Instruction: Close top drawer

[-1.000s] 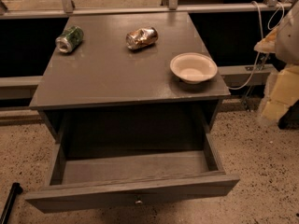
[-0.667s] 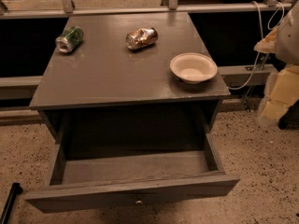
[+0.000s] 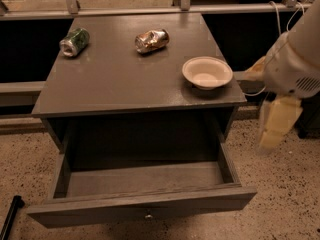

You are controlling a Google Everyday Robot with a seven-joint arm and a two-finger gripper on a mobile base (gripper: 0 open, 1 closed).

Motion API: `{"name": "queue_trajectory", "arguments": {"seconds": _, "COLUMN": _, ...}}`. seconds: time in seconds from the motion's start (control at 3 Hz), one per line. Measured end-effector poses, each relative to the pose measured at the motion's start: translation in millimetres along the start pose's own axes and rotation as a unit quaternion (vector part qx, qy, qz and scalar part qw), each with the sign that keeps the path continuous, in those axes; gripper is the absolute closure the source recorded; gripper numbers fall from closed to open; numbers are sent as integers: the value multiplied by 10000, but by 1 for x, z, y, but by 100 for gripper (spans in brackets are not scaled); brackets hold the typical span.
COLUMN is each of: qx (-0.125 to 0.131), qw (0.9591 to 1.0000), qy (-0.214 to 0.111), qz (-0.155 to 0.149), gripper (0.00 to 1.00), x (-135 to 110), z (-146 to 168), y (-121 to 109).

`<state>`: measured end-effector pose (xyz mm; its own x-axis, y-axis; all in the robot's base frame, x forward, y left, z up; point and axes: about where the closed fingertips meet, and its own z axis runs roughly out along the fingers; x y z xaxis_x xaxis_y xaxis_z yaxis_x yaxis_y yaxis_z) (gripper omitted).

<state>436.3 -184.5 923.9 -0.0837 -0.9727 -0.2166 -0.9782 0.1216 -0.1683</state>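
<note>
The top drawer [image 3: 100, 210] of the grey cabinet [image 3: 125, 81] stands pulled far out toward me. It is wide, deep and empty inside, and its flat front carries a small round metal knob [image 3: 148, 216] at the centre. My gripper [image 3: 276, 126] hangs pale yellow from the white arm [image 3: 295, 64] at the right. It is beside the cabinet's right side, above the floor, apart from the drawer and well above the drawer's right wall.
On the cabinet top lie a green can [image 3: 75, 41] on its side, a crushed brown can [image 3: 151, 40] and a white bowl [image 3: 207, 73] near the right edge. A black rod [image 3: 10, 216] stands at the lower left. A rail and dark panels run behind. The floor is speckled.
The arm and gripper have moved a little left and down, closer to the cabinet's right side. The drawer stays open as before.
</note>
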Motion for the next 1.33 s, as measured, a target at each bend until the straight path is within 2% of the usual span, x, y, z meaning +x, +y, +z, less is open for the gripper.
{"name": "queue_trajectory", "arguments": {"seconds": 0.33, "qx": -245, "qw": 9971, "qy": -549, "qz": -462, "gripper": 27, "x": -1, "z": 71, "y": 52}}
{"name": "queue_trajectory", "arguments": {"seconds": 0.67, "qx": -228, "qw": 9933, "qy": -981, "qz": -565, "gripper": 50, "x": 10, "z": 124, "y": 89}}
{"name": "queue_trajectory", "arguments": {"seconds": 1.33, "qx": -214, "qw": 9928, "qy": -990, "qz": -637, "gripper": 94, "x": 12, "z": 142, "y": 100}}
